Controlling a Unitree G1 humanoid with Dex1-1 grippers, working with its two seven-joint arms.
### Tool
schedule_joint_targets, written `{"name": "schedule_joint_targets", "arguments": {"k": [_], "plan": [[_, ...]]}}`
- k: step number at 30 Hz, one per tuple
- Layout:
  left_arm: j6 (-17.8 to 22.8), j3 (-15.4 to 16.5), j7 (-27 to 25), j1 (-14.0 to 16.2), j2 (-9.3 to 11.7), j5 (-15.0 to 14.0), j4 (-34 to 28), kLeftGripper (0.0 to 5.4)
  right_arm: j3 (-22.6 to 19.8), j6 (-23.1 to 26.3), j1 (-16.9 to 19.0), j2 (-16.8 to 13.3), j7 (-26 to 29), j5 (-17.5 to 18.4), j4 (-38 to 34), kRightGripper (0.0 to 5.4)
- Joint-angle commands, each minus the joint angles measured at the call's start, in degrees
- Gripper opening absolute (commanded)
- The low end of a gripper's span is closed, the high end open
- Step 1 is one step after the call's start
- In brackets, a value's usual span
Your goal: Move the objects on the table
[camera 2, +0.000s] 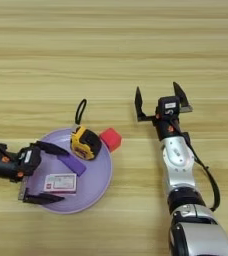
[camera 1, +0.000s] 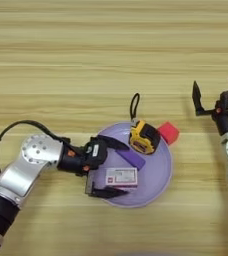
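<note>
Our right end effector (camera 2: pixel 160 102) whole only in right eye view, spread empty over the counter (camera 1: pixel 86 60), our left end effector (camera 1: pixel 113 168) wide open, straddling the white box (camera 1: pixel 121 176) on the plate (camera 1: pixel 161 175), touching nothing we can see.
</note>
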Motion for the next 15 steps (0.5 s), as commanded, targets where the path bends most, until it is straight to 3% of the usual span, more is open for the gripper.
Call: {"name": "schedule_joint_targets", "arguments": {"k": [1, 15], "plan": [[0.34, -0.60, -0.87, -1.48, 1.38, 1.88, 0.68, 5.40, -0.10, -0.64, -0.57, -0.30, -0.14, 0.09, -0.44, 5.37], [0.36, -1.20, -1.68, -2.40, 2.67, 4.16, 0.77, 5.40, -0.62, -1.40, -0.18, 0.01, -1.10, 0.50, -1.62, 5.37]]}}
